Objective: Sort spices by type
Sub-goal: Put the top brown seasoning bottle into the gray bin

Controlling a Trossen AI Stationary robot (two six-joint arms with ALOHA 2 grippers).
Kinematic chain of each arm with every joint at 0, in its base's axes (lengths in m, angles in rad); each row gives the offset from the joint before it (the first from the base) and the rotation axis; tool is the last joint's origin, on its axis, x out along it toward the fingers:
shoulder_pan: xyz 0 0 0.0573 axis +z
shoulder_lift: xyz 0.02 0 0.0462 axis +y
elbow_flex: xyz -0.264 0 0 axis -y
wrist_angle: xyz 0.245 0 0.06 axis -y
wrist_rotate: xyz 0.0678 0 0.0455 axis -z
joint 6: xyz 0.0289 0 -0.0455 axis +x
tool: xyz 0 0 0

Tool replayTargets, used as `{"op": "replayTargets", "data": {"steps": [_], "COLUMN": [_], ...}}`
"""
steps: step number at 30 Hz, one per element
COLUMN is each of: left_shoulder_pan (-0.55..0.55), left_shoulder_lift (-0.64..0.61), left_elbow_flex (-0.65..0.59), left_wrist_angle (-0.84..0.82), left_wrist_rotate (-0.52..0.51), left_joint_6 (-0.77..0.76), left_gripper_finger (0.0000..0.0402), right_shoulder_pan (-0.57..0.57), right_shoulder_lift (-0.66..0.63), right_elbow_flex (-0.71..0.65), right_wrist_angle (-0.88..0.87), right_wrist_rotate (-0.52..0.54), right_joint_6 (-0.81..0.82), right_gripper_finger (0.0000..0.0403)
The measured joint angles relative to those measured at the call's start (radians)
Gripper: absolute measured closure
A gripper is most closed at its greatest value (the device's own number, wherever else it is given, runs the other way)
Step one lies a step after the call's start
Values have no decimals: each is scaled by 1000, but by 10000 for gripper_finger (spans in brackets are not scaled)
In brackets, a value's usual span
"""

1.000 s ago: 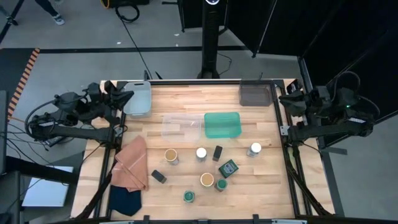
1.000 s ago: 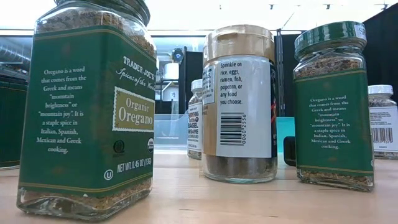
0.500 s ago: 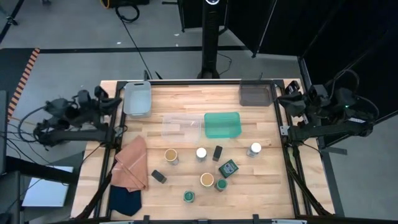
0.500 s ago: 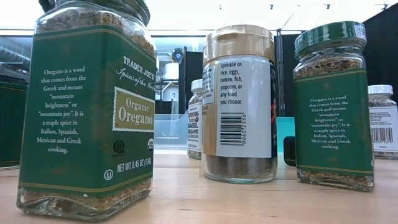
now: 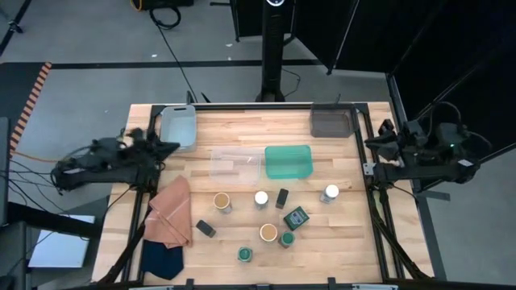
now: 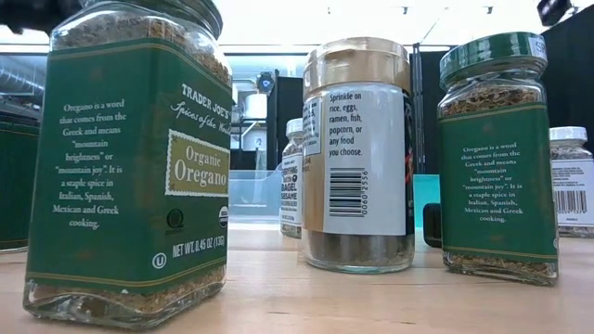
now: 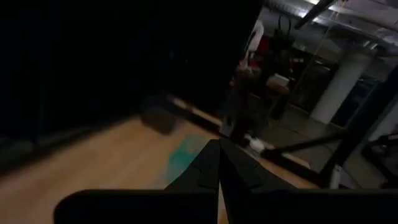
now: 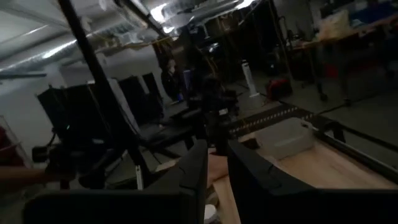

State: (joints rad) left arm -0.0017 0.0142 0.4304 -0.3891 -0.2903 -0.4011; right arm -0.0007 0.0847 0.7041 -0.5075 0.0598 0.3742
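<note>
The spices stand loose on the wooden table's near half: tan-lidded jars (image 5: 222, 201) (image 5: 268, 233), white-lidded jars (image 5: 261, 198) (image 5: 330, 192), green-lidded jars (image 5: 245, 254) (image 5: 286, 239), a green square jar (image 5: 296, 217) and dark tins (image 5: 281, 198) (image 5: 205, 229). The low view shows an oregano jar (image 6: 130, 158) close up, upright on its base. My left gripper (image 5: 171, 146) hangs shut at the table's left edge, pointing level across it. My right gripper (image 5: 372, 144) is part open at the right edge. Neither is near a jar.
A pale grey tray (image 5: 178, 127) and a dark grey tray (image 5: 330, 122) sit at the far corners. A clear tray (image 5: 235, 161) and a teal tray (image 5: 289, 161) lie mid-table. Folded orange (image 5: 169, 213) and navy (image 5: 161, 259) cloths lie at the near left.
Both arms have sunk at their own table edges. My left gripper has dropped beside the left edge, and my right gripper has dropped beside the right edge. The left has stayed shut and the right part open. No jar has moved.
</note>
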Motion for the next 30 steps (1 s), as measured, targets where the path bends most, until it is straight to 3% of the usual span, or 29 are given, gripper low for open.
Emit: {"op": "replayTargets", "data": {"steps": [9,18,22,30], "left_shoulder_pan": [0,-1,-32,-107], "left_shoulder_lift": [29,230,356,711], "left_elbow_flex": [-300,-309,-190,263], "left_wrist_angle": [350,427,398,-16], "left_wrist_rotate": [179,293,332,368], "left_joint_6": [-240,-354,-329,-204], "left_gripper_finger": [390,390,390,390], "right_shoulder_pan": [-1,0,7,8], "right_shoulder_lift": [-63,-64,-56,-47], "right_elbow_flex": [-272,-473,-478,-453], "right_wrist_angle": [143,320,384,379], "right_wrist_rotate": [8,-91,-106,-114], "right_joint_6": [179,306,263,168], "right_gripper_finger": [331,331,331,331]}}
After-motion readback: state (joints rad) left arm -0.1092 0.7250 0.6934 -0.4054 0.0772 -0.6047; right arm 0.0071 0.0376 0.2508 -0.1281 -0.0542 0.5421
